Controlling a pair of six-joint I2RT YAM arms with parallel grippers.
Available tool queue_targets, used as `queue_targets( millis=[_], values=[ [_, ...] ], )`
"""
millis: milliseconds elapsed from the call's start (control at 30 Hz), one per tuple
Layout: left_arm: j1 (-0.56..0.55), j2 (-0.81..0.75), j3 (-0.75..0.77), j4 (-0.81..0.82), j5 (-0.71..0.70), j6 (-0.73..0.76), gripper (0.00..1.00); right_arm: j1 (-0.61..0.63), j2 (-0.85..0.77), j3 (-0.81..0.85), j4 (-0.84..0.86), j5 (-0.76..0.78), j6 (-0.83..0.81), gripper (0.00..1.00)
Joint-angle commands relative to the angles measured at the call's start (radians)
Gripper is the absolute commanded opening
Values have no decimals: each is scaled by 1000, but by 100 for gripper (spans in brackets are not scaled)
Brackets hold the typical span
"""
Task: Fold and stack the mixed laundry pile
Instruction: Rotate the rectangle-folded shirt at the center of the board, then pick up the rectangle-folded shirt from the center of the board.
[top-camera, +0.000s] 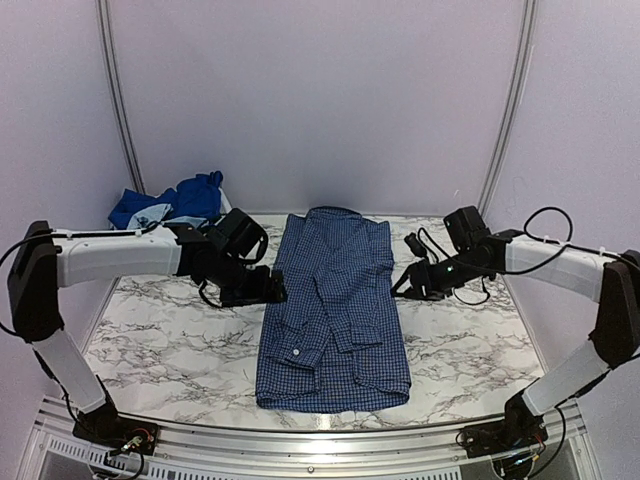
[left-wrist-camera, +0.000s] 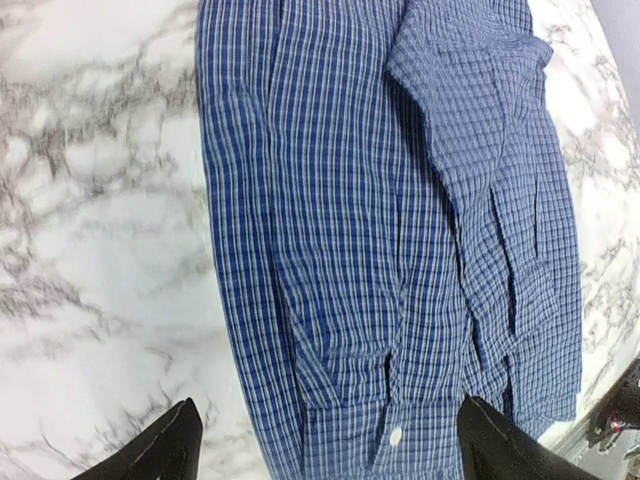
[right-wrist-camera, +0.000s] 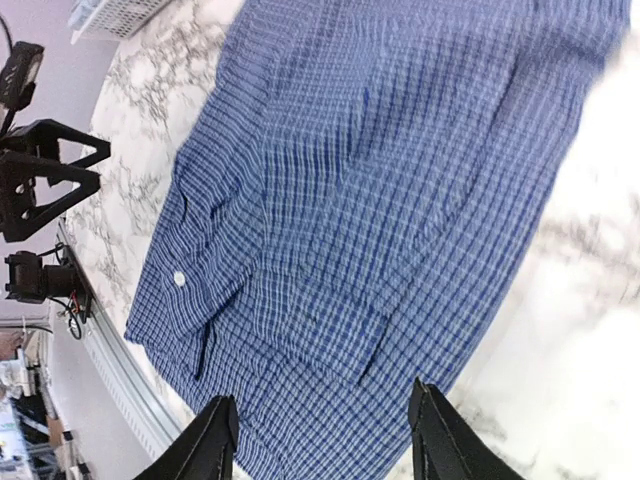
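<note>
The navy small-check button-up shirt (top-camera: 335, 315) lies flat and lengthwise in the middle of the marble table, sleeves folded in over its body, collar at the far end. It fills the left wrist view (left-wrist-camera: 390, 230) and the right wrist view (right-wrist-camera: 360, 200). My left gripper (top-camera: 272, 290) hovers open and empty at the shirt's left edge. My right gripper (top-camera: 400, 283) hovers open and empty at its right edge. Royal blue clothes (top-camera: 195, 195) and a pale blue T-shirt (top-camera: 152, 214) lie heaped at the far left corner.
The white slatted basket (right-wrist-camera: 110, 14) shows at the top left of the right wrist view. The marble table (top-camera: 160, 340) has a metal rail (top-camera: 320, 440) along its near edge. Grey booth walls close in the back and sides.
</note>
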Motion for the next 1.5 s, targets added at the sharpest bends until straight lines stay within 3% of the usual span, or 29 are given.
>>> queue_targets(
  millis=[0, 300, 733, 967, 1167, 1267, 1467],
  values=[
    [-90, -97, -197, 34, 19, -177, 89, -2, -120, -190, -26, -37, 112, 54],
    [-212, -323, -594, 258, 90, -474, 78, 76, -359, -533, 121, -73, 323, 54],
    [-246, -299, -744, 494, 187, -505, 60, 130, -286, -669, 331, -108, 443, 50],
    [-288, -232, -737, 563, 203, -527, 41, 173, -205, -686, 407, -108, 461, 37],
    [-362, -236, -720, 556, 190, -560, 11, 259, -247, -694, 395, -102, 508, 0],
    [-420, -269, -725, 540, 175, -592, 0, 312, -343, -726, 375, -93, 590, 0],
    [-482, -381, -741, 508, 125, -649, 0, 364, -625, -775, 300, -74, 727, 0]
  ],
)
